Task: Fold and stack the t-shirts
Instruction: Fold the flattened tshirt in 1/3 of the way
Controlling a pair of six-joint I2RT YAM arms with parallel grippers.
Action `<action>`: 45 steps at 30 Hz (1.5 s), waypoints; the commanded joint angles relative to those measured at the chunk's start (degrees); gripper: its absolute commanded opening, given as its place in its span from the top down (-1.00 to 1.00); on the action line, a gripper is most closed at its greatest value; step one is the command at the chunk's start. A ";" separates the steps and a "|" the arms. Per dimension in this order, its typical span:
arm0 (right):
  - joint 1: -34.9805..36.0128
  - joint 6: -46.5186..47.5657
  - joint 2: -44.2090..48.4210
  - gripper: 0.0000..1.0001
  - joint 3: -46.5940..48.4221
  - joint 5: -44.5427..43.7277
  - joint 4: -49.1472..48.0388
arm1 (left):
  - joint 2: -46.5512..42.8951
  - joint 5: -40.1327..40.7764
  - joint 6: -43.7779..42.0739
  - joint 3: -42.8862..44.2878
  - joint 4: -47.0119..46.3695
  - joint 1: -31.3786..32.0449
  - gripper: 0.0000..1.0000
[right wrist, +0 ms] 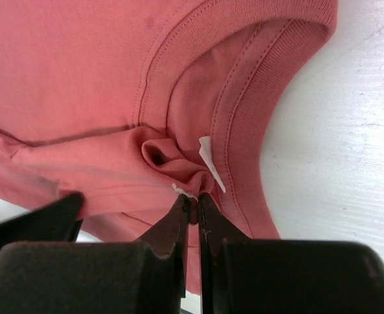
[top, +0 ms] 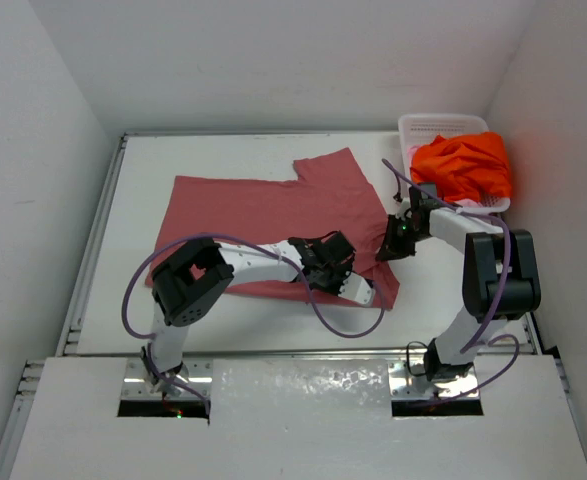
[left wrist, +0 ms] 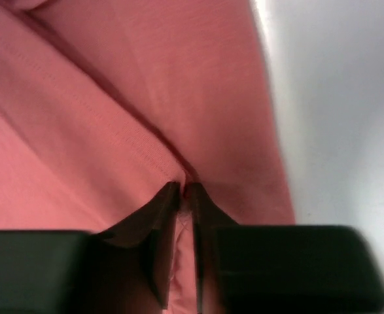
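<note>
Rose-red shirt (top: 263, 210): spread mostly flat across the middle of the counter (top: 223, 150), with its near right part bunched where both arms meet it.
Left end effector (left wrist: 184, 190): the fingers are all but closed, nipping a thin ridge of cloth beside a stitched seam. The grip is close to the shirt's edge, with bare counter just beyond.
Right end effector (right wrist: 192, 199): the jaws are nearly together on a small pucker of fabric just below the collar (right wrist: 244, 78), right beside the white neck label (right wrist: 211, 163).
Orange shirt (top: 463, 165): heaped in the white basket (top: 423, 128) at the far right corner, well apart from the work. I cannot make out a third shirt.
Step in hand: by my reading, the first fold of the rose-red shirt, with both grips taken along one side.
Doing it well: lift both pinches together, only just clear of the counter. Carry them across at one pace so the edge between them is taut, then lay it onto the flat body.
Watch for: the right pinch looks shallow and could slip. It may have caught only one layer, though I cannot tell.
Release: open both once the cloth lies down, then draw back low so nothing drags.
</note>
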State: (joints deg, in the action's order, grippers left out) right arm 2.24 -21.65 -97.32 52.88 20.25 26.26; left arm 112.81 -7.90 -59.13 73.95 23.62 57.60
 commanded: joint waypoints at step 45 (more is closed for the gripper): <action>6.19 -3.04 8.90 1.00 -5.94 -3.12 5.21 | -3.30 -8.18 -0.80 0.05 2.66 -13.22 1.00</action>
State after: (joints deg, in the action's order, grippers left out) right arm 7.90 -23.11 -88.18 48.99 17.28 32.58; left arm 112.22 -17.58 -56.80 75.20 26.04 44.18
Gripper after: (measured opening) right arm 0.002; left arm 0.018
